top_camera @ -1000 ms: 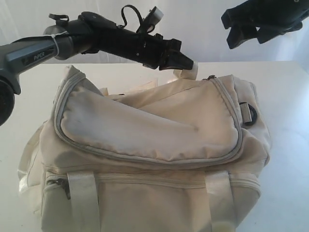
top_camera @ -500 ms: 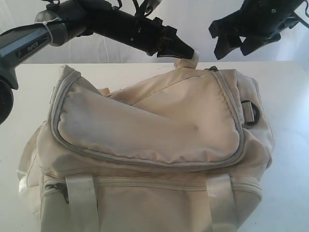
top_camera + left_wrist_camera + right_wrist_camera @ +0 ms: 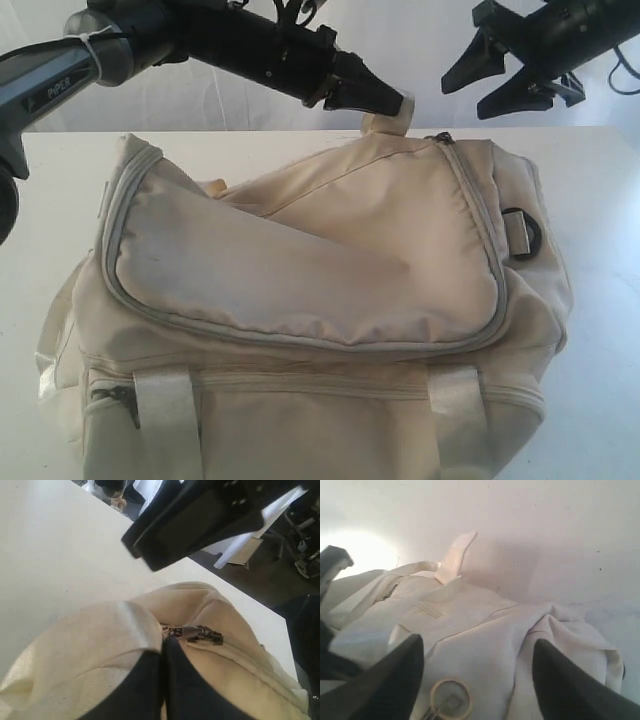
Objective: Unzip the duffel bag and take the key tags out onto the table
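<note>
Higher than before, our left gripper clenched the duffel bag's webbing tab; right gripper hung released; bag sat zipped on the table; we feared hauling the zip would slip that tab.

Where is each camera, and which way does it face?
Exterior: off the arms, facing the cream fabric duffel bag on the white table; left pincer and right pincer show.
Left wrist: on the left arm, looking along its pincer, shut on a pale webbing tab, at the metal zip pull.
Right wrist: on the right arm, looking between open fingers onto the bag.
Exterior and left wrist share the zip pull.
</note>
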You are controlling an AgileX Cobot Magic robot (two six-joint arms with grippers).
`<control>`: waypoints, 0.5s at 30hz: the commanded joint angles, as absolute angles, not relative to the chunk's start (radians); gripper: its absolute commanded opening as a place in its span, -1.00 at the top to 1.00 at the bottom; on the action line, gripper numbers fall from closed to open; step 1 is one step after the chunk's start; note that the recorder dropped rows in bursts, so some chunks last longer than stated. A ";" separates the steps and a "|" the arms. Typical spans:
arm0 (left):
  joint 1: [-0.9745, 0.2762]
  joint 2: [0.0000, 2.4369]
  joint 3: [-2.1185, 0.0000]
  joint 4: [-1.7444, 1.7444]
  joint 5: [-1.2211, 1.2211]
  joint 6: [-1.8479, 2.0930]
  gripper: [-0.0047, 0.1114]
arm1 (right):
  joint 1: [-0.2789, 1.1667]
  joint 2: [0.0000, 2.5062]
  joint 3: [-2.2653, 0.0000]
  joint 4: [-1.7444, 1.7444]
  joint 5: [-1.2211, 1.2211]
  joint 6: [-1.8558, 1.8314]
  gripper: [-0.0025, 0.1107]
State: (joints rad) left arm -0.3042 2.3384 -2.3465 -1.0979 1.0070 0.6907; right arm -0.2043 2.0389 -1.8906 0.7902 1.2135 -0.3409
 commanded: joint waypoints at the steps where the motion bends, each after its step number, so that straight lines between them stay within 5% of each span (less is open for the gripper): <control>1: -0.311 2.281 -2.364 -1.210 1.040 0.712 0.92 | -0.199 2.055 -1.897 0.817 1.221 -0.360 -0.16; 15: -0.311 2.281 -2.364 -1.118 0.996 0.671 0.92 | -0.111 2.037 -1.895 0.632 1.221 -0.308 -0.17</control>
